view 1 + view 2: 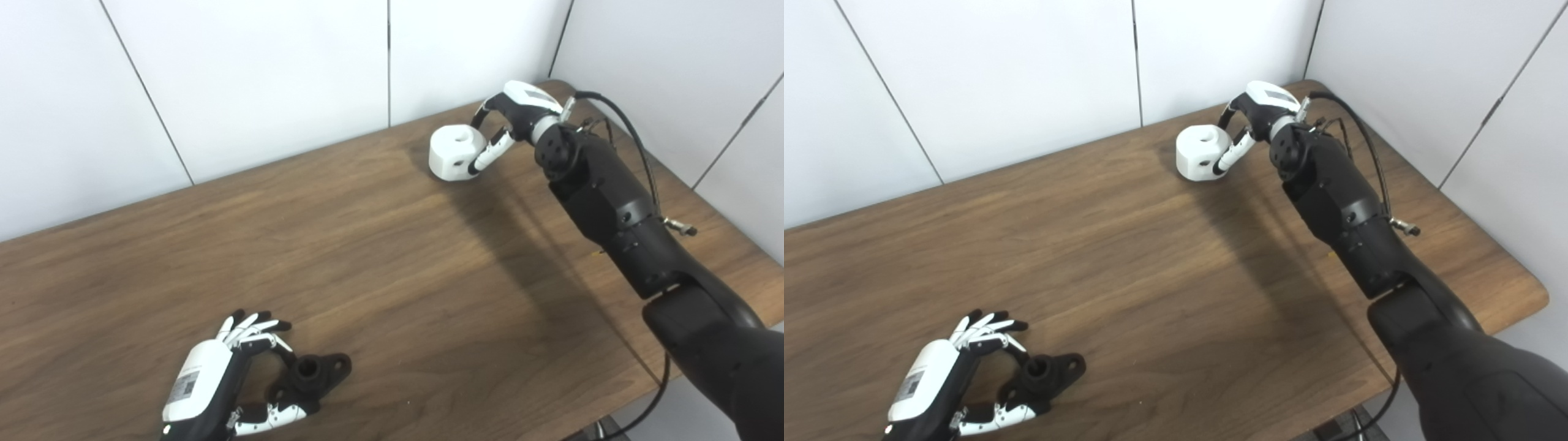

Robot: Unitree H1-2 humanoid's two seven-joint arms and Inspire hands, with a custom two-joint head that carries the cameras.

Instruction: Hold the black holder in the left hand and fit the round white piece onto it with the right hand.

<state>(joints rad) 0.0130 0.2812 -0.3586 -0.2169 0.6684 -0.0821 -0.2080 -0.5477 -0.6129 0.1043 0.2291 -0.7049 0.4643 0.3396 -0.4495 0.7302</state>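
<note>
Left robot hand [211, 383]: placed low at the near left of the bench, back of the hand turned up. The fingers [248, 327] are spread and curled over the far side of the black holder [312, 373]; the thumb is laid along its near side. The holder is cupped between them, but whether a firm grasp has been closed on it cannot be told.

Black holder: a small flanged part with a short round socket opening upward and a mounting ear projecting to the right. It is seen resting on the bench surface, close to the near edge.

Right robot hand [511, 119]: extended to the far right of the bench on a long black arm [612, 208]. Its fingers are arched above the top right of the round white piece [454, 151], with the thumb placed at the near right side. The piece is not yet grasped.

Round white piece: a squat white cylinder with a hole in its top face and small holes in its side wall. It is set on the bench near the back wall, well apart from the black holder.

Bench [380, 269]: dark wood-grain top with rounded corners, backed by white wall panels [245, 73]. A black cable [625, 131] is looped along the right arm.
</note>
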